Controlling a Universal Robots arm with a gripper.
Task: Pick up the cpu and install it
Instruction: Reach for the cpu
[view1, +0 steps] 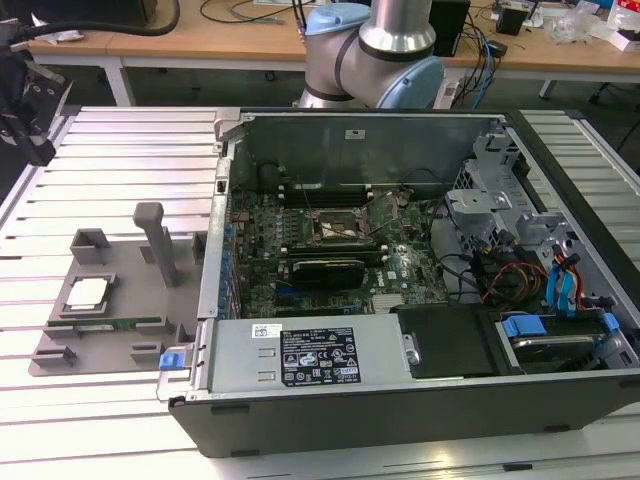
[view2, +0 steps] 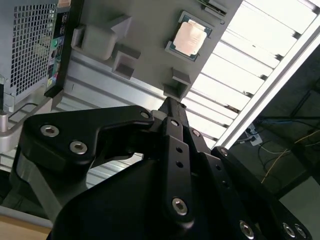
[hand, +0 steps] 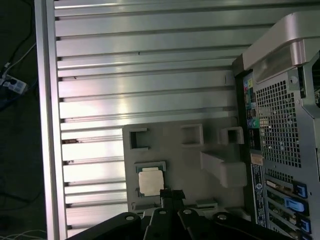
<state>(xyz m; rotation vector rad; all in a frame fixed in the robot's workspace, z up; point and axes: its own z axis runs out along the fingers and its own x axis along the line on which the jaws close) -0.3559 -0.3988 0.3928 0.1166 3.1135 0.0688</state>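
Ribbed counter: your claw hangs narrow, empty, near the cpu in its grey tray; pickup, install both undone.

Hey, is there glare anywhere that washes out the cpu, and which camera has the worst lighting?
In the second wrist view the table slats beside the cpu are blown out white, though the chip itself is readable; in the first wrist view a softer sheen crosses the slats; the exterior view is unevenly lit, the case interior darker.
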